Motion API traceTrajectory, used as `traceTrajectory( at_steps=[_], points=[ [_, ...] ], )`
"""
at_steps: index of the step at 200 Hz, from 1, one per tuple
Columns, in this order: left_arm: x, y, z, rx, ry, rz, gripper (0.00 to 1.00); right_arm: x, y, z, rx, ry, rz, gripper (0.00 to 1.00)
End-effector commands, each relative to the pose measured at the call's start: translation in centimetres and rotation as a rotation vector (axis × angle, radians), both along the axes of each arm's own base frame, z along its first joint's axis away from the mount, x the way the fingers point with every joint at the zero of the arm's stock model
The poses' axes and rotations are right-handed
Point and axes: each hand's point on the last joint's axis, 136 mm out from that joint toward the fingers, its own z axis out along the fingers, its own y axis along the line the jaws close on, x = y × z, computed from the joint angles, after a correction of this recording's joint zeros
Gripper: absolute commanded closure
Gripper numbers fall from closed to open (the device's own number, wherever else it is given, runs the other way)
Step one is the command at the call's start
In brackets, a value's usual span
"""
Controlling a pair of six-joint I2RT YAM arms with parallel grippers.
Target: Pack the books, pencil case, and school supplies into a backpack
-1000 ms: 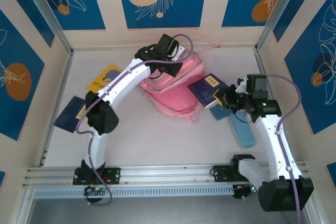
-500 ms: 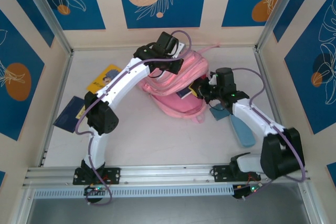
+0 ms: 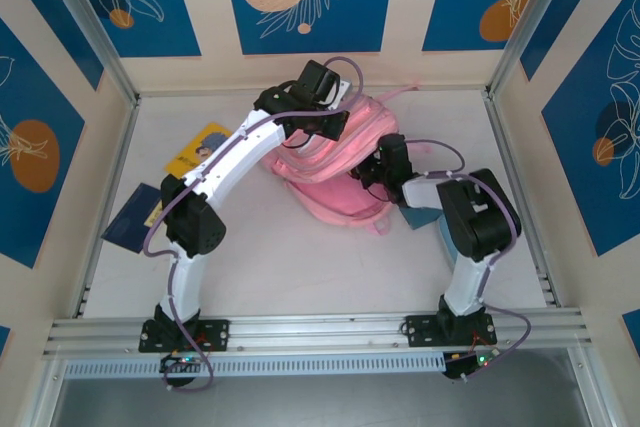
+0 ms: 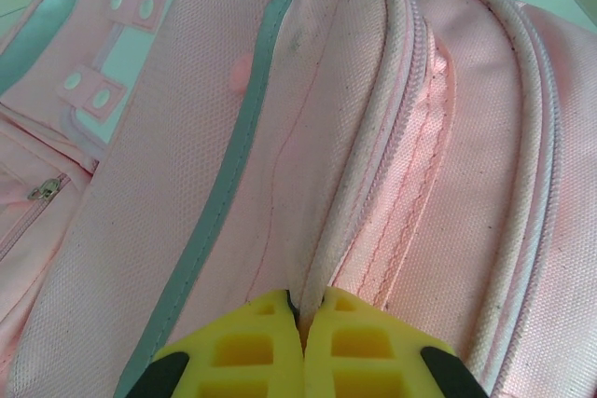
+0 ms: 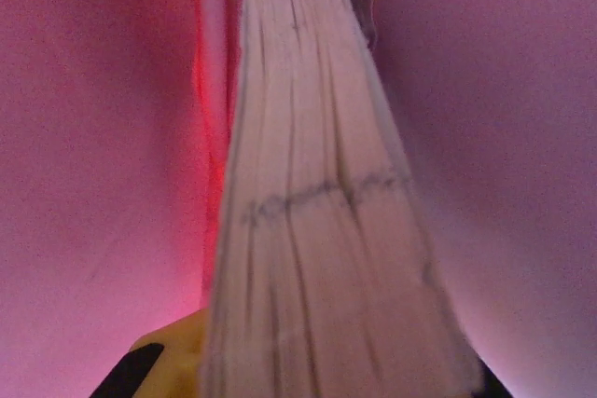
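Pinched shut on the backpack (image 4: pixel 140 184) zip seam with the left end effector (image 4: pixel 303 323); clamped inside on, seemingly, a book (image 5: pixel 317 184) by its page edge with the right end effector (image 5: pixel 308 375).

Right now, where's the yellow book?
Top view: the yellow book lies flat on the table's left side, left of the pink backpack, its right corner under the left arm; the navy book lies nearer the front edge.

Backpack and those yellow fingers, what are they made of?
Backpack: looks like woven cloth, matte; you can see the tiny weave and stitched seams. Left fingers: probably moulded plastic or rubber, smooth yellow with square hollows.
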Motion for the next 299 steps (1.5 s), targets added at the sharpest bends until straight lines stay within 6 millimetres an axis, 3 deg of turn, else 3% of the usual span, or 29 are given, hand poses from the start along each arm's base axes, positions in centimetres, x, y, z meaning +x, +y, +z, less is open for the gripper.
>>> traceTrajectory(
  at_steps=[1,17,32,42,59,82,113,166,186,209,227,248,280,299],
  points=[
    [0.3,0.7,7.8,-0.141,-0.136,0.035,1.00,2.9,1.5,1.4,0.089,-0.051,-0.025,0.86],
    [0.3,0.8,7.5,-0.136,-0.126,0.037,1.00,3.8,2.2,0.5,0.105,-0.022,0.002,0.80],
    [0.3,1.1,7.3,-0.128,-0.119,0.041,1.00,3.9,2.4,-0.1,0.103,-0.002,0.022,0.62],
    [0.4,1.2,7.1,-0.123,-0.114,0.046,1.00,3.5,2.3,-0.3,0.098,0.018,0.028,0.51],
    [0.7,1.6,6.8,-0.116,-0.105,0.061,1.00,2.1,1.5,-0.4,0.090,0.033,0.031,0.43],
    [0.9,1.9,6.3,-0.113,-0.092,0.066,1.00,-0.9,0.3,0.0,0.082,0.056,0.070,0.42],
    [1.1,2.0,5.0,-0.095,-0.063,0.068,1.00,-6.1,-1.7,0.3,0.029,0.075,0.141,0.48],
    [0.9,2.4,1.9,-0.066,-0.005,0.082,1.00,-14.4,-8.0,0.5,-0.189,0.130,0.086,0.55],
    [0.6,2.9,0.5,-0.060,0.024,0.106,0.83,-16.1,-10.7,2.4,-0.328,0.105,0.046,0.54],
    [0.1,3.7,-1.2,-0.076,0.066,0.151,0.57,-17.1,-13.0,5.4,-0.453,0.060,0.015,0.50],
    [-0.2,5.3,-2.3,-0.080,0.095,0.211,0.40,-17.5,-14.0,7.5,-0.543,0.038,0.025,0.44],
    [-0.2,8.7,-3.9,-0.071,0.120,0.303,0.23,-17.4,-14.4,9.6,-0.614,0.011,0.047,0.34],
    [-0.4,16.4,-7.0,-0.033,0.147,0.464,0.02,-16.9,-13.3,11.0,-0.603,-0.015,0.104,0.22],
    [-0.7,21.1,-9.1,0.006,0.175,0.541,0.00,-16.6,-12.1,10.9,-0.571,-0.019,0.138,0.18]
  ],
)
